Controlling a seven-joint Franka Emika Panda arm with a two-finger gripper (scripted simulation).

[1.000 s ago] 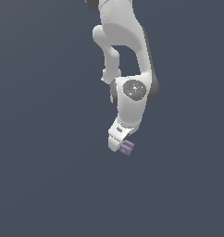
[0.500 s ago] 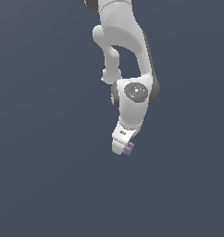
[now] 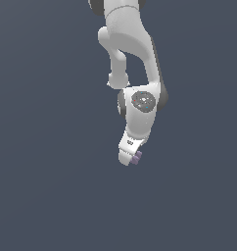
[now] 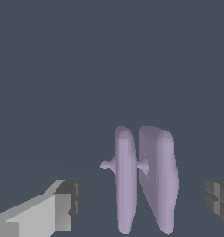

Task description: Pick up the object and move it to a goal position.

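Hand open around the pale purple object, nothing gripped.

Seen in the exterior view: white arm reaching down over a plain dark grey ground, hand at its lowest end, the small purple object peeking out just beside the hand on the exterior view's right. Seen in the wrist view: object — two upright ridged slabs joined by a thin peg — standing between the fingertips, clear gaps on both sides, neither pad touching it. Spread wide, jaws well apart — no hold on the object. No visible edge or corner to place it by.
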